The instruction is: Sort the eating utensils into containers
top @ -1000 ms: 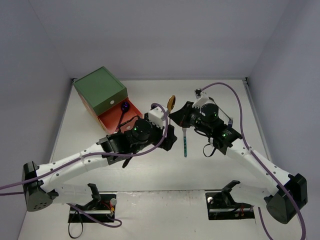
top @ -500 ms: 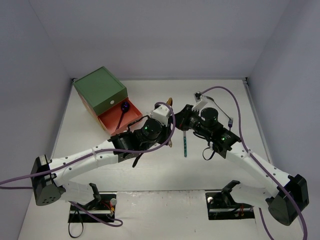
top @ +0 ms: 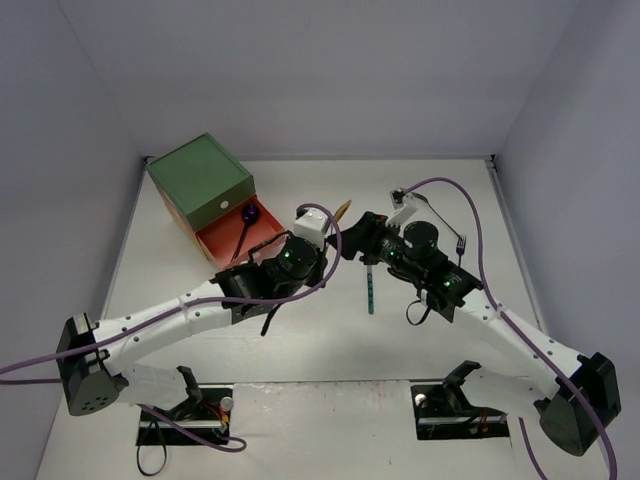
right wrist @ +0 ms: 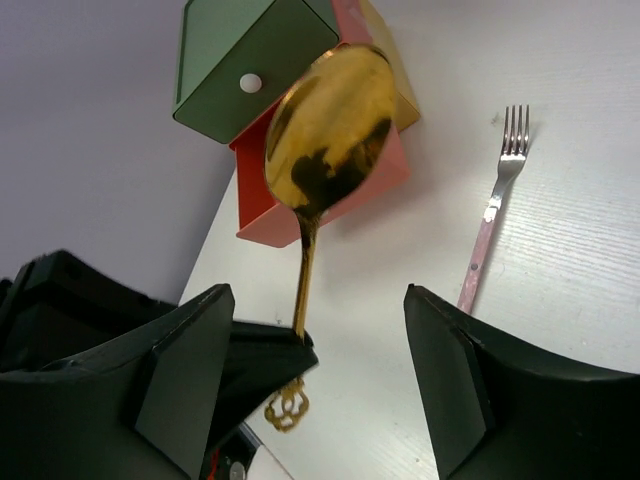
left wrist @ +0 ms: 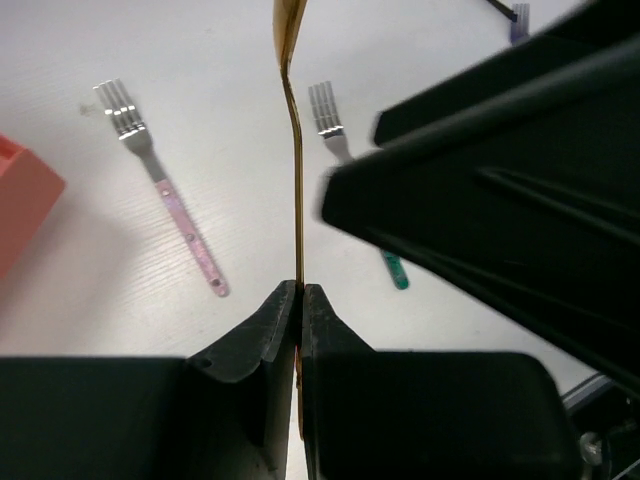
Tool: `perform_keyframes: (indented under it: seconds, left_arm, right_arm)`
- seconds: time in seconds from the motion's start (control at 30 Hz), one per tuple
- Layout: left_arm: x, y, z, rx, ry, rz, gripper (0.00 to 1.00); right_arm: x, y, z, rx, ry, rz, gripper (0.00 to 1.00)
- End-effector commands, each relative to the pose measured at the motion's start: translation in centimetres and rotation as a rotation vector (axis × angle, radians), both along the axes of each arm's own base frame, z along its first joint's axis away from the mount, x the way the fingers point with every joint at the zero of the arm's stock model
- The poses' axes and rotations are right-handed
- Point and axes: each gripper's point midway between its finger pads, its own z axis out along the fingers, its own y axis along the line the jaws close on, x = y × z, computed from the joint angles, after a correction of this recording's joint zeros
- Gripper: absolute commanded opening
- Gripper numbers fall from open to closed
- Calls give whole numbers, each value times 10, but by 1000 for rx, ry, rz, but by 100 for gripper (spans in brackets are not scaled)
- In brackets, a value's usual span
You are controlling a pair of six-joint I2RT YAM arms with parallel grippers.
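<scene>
In the lower middle of the left wrist view, the left tool [left wrist: 300, 292] is pinched tight on the thin handle of a gold spoon [left wrist: 296, 190], gripped close to its ornamental end so that the bowl stands far out from the jaws. The right tool [right wrist: 318, 330] is spread wide and holds nothing, with one finger on either side of the spoon in its own view. The likely trouble is that such a slim, shiny handle held on edge could swivel or slide in the pinch. If the two tools crowd closer at the centre of the overhead view, a nudge from an open finger could knock the spoon loose onto the tabletop [top: 300, 340]. There a pink-handled fork [left wrist: 170, 205] and a teal-handled fork [left wrist: 345, 130] already lie. Farther back, at the upper left of the overhead view, stands the green chest [top: 200, 178]. Its orange-red drawer [top: 222, 247] is pulled out and has a purple spoon [top: 247, 222] lying in it, so the gold bowl might catch the drawer's front wall or land across that spoon. The green drawer [right wrist: 290, 50] above it is shut. Only a sliver of the yellow drawer [right wrist: 392, 50] shows, and its contents cannot be told.
</scene>
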Motion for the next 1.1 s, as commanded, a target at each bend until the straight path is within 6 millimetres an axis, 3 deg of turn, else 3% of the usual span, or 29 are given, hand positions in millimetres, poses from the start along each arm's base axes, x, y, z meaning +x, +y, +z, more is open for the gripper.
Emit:
perform_keyframes:
  seconds: [0.0,0.17,0.27,0.5,0.63,0.83,0.93,1.07]
  left_arm:
    - [24,51,24,-2,-41,110,0]
    - [54,113,17,130,-29,183,0]
    - [69,138,13,201,-21,165,0]
    - [103,200,-17,316,74,226,0]
    - [116,210,-34,339,111,221,0]
    - [124,209,-53,373,153,201,2]
    - [123,208,-56,363,163,203,17]
    - [119,209,-45,346,144,218,39]
  right_arm:
    - [5,-16,31,28,-109,-34,69]
    - [9,-45,21,-22,-99,-97,70]
    - [12,-65,14,-35,-92,-135,70]
    - [8,-76,0,-77,-73,-138,71]
    - [7,-75,-9,-98,-57,-125,70]
    - [7,-76,-14,-115,-50,-121,70]
    - [7,-77,-15,-121,-45,-122,71]
    - [8,-77,-19,-132,-38,-121,71]
